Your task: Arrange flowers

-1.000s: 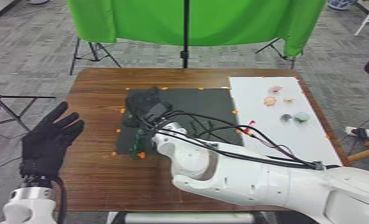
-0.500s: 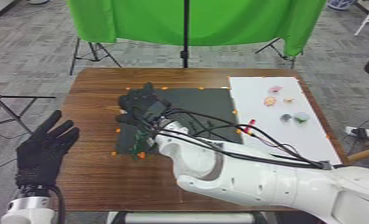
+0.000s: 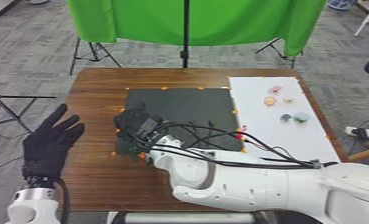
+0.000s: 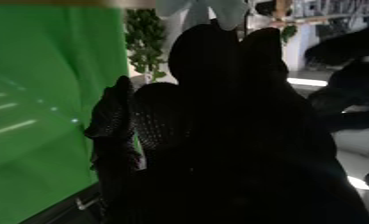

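Head view: the right hand point(image 3: 138, 122), taken as reference, is over the left part of the black mat point(image 3: 189, 100). Whether it is released, clenched or grasping a stem cannot be told. To its left, well apart, is the left hand point(image 3: 52, 145), nearly closed, though its fingers still look extended and apart. Flower heads point(image 3: 275, 90) lie well to the right of the right hand, on the white board point(image 3: 309, 145). A red piece point(image 3: 241, 134) is also to its right, nearer.

Right wrist view: pale petals point(image 4: 203, 10) appear just beyond the far end of the right hand; contact cannot be confirmed.

Assessment: the step in hand is probably handling a flower at the mat. Recommended: verify the grasp before any lift; grip the stem, not the petals; raise it straight and slowly; keep the forearm from sweeping the red piece. Crushed petals are the chief risk.
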You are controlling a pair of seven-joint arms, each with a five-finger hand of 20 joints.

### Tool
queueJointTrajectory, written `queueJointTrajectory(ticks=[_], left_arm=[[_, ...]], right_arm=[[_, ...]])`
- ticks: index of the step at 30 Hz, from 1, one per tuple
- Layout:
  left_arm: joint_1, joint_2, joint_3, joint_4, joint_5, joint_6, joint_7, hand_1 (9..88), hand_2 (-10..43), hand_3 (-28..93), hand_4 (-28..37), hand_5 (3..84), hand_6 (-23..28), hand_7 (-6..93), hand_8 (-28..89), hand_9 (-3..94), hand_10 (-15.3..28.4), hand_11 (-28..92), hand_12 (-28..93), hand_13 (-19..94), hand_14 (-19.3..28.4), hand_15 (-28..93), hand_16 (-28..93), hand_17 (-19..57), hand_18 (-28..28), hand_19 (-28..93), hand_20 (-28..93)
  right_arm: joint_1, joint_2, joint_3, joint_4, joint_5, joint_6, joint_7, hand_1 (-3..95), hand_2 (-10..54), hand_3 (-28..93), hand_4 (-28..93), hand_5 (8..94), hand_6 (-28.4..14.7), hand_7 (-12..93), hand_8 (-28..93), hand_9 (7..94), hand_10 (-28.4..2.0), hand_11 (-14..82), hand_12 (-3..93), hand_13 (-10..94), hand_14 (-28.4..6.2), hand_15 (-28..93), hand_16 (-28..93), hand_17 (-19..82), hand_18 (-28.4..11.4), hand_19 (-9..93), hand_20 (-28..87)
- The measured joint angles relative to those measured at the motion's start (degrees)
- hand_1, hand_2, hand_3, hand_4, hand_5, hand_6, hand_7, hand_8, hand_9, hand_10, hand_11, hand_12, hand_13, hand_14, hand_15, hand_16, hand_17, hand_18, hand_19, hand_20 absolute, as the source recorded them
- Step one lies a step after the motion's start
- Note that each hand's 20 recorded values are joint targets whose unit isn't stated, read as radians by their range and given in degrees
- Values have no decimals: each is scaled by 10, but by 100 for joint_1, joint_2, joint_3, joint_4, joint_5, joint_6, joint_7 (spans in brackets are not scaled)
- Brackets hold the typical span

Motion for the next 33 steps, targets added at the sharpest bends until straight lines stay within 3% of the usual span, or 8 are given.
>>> queueJointTrajectory(ticks=[2,4,9,13,18,27,30,33], left_arm=[[-233,-78,9,101,136,-124,-313,213,57,835,-283,376,73,137,-120,349,207,381,37,263,284,705,-191,-62,284,746,-245],[-427,-142,27,154,204,-202,-493,213,57,835,-283,376,72,137,-120,348,207,387,36,263,284,708,-193,-61,284,751,-259],[-655,-265,32,170,289,-308,-591,217,55,837,-283,375,73,140,-120,346,208,389,34,257,284,701,-195,-66,284,747,-276],[-652,-347,-2,160,350,-329,-689,219,55,837,-283,376,75,140,-120,347,211,386,34,256,284,695,-194,-68,284,745,-280],[-666,-427,-24,160,437,-378,-934,222,54,839,-283,377,76,140,-120,346,213,376,35,252,284,683,-192,-71,284,739,-280],[-681,-495,-40,163,519,-443,-1124,226,59,835,-283,370,80,122,-108,338,209,319,65,233,284,639,-163,-80,284,701,-216],[-689,-506,-43,163,524,-451,-1136,225,60,834,-283,371,79,119,-106,343,209,322,67,238,284,645,-160,-79,284,698,-206],[-674,-507,-55,159,524,-451,-1102,224,60,834,-283,371,79,117,-106,344,207,322,65,239,284,649,-162,-80,284,696,-200]], right_arm=[[49,-27,-161,98,34,174,221,789,-64,253,-273,909,48,135,21,930,-71,405,240,712,-60,773,275,235,-202,805,538],[56,-40,-215,188,61,328,346,818,-72,155,-232,915,54,139,29,936,-67,396,238,712,-54,774,281,233,-187,803,545],[37,-45,-212,364,62,542,444,812,-94,-37,-152,854,46,105,49,918,-67,417,256,696,-53,782,298,222,-170,792,566],[-25,-43,-119,379,53,544,436,791,-95,-71,-153,815,38,95,46,901,-72,435,261,687,-56,789,300,213,-167,789,575],[-122,-44,20,369,45,544,422,742,-62,-38,-157,743,29,94,-80,873,-80,458,261,677,-62,797,301,207,-173,789,584],[-274,-47,211,319,33,615,279,677,-71,86,-166,730,41,113,-82,875,-87,462,243,692,-78,798,277,224,-216,808,564],[-328,-45,303,295,74,571,124,689,-27,168,-181,762,32,109,-21,884,-89,430,235,704,-83,792,268,233,-238,816,550],[-410,-26,483,244,312,397,-342,667,-19,366,-269,797,40,106,-12,888,-87,389,228,704,-81,786,264,233,-240,815,545]])
